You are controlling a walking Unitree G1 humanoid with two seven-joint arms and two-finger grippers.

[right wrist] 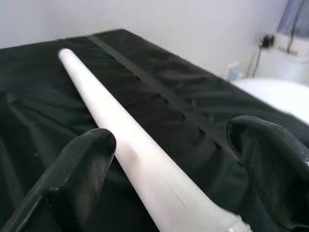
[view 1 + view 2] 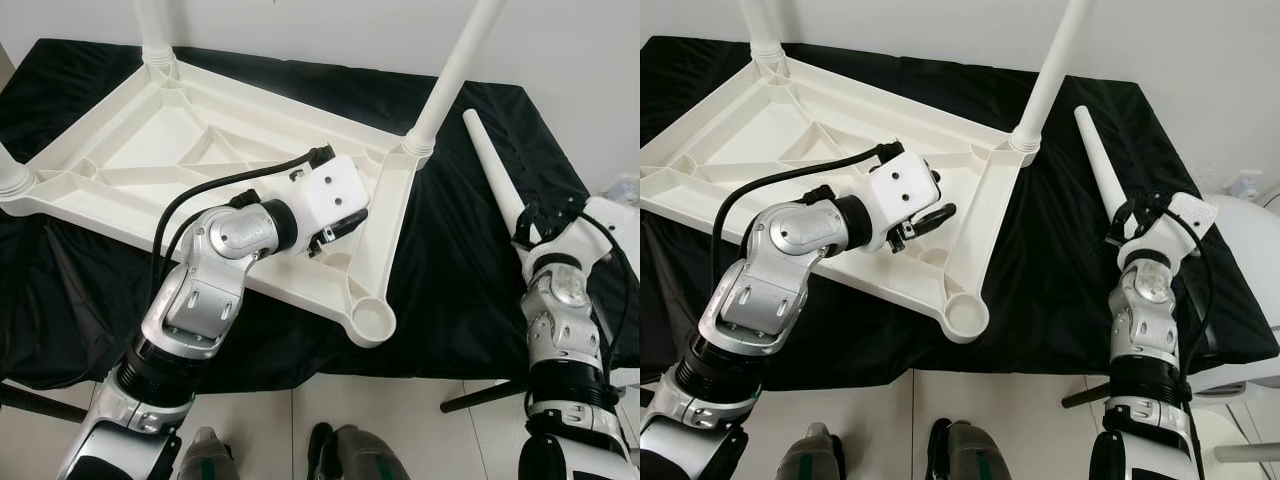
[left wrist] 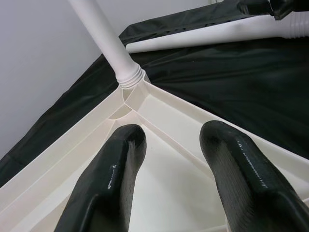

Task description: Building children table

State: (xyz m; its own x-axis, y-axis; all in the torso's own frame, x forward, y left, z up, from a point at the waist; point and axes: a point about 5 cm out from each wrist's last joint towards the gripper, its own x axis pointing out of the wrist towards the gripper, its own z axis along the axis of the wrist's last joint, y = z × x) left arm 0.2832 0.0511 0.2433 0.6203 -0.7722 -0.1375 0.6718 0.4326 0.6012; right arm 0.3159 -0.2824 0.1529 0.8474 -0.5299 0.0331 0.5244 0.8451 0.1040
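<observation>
tabletop: white plastic children's table top (image 2: 200, 150), upside down on the black cloth-covered work surface (image 2: 460, 280), ribbed underside up.
fitted legs: three white tubular legs upright in corner sockets, e.g. far-right one (image 2: 455, 70).
open socket: empty round corner socket (image 2: 372, 318) at the near-right corner, closest to me.
loose leg: fourth white tapered plastic leg (image 2: 493, 170) flat on the cloth, to the right of the tabletop, well apart from the open socket.
leg axis: runs near-to-far, thin tip pointing away from me, thick end nearest my right arm.
right gripper (image 1: 178, 164): fingers spread wide, straddling the thick end of the loose leg; leg lies between them, not clamped, holding nothing.
left gripper (image 3: 169, 159): fingers apart, empty, over the tabletop's underside, aimed at the far-right leg's socket.
nearer arm: right, by a long way.
next, my read: close right on the leg, lift, swing it left to the open socket, thick end down.
</observation>
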